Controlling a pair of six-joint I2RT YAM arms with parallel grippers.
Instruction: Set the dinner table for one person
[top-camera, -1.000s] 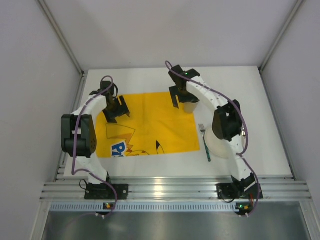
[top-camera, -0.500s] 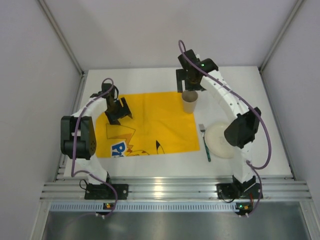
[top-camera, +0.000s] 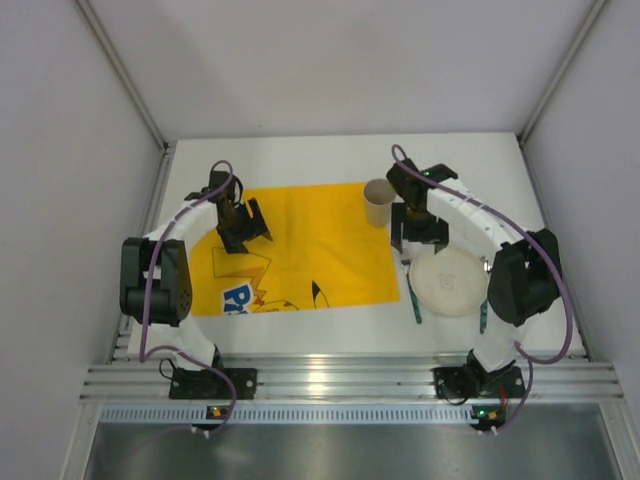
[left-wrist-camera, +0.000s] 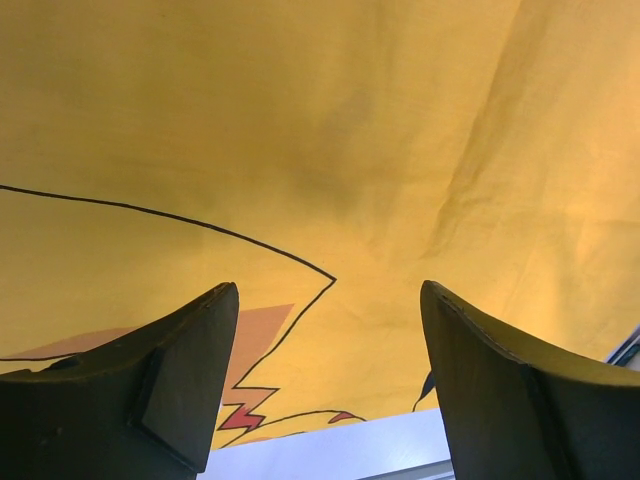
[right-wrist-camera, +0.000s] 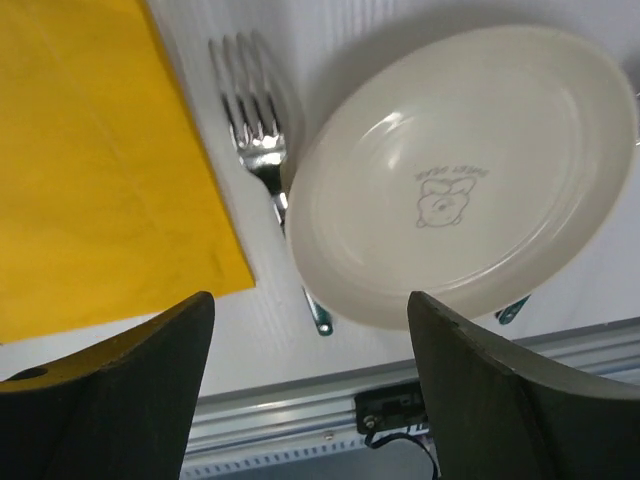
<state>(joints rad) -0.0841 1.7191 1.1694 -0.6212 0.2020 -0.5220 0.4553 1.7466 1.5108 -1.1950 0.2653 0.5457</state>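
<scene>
The white dinner table (top-camera: 300, 155) carries a yellow printed mat (top-camera: 300, 250). A tan paper cup (top-camera: 378, 203) stands upright at the mat's far right corner. A cream plate (top-camera: 450, 283) lies on the table right of the mat, with a fork (top-camera: 410, 290) along its left side. My right gripper (top-camera: 415, 225) is open and empty above the fork's tines and the plate's far edge. In the right wrist view (right-wrist-camera: 312, 300) it hangs over the plate (right-wrist-camera: 460, 170) and fork (right-wrist-camera: 250, 110). My left gripper (top-camera: 243, 225) is open and empty over the mat (left-wrist-camera: 300, 150).
A second utensil with a teal handle (top-camera: 482, 315) lies at the plate's right side, mostly hidden by my right arm. Aluminium rails (top-camera: 350, 380) run along the near edge. Grey walls enclose the table on three sides.
My right gripper has let go of the cup, gone behind it, then swung right and nearer, over the fork and plate. The cup stays on the mat's corner. The left gripper shifted slightly.
</scene>
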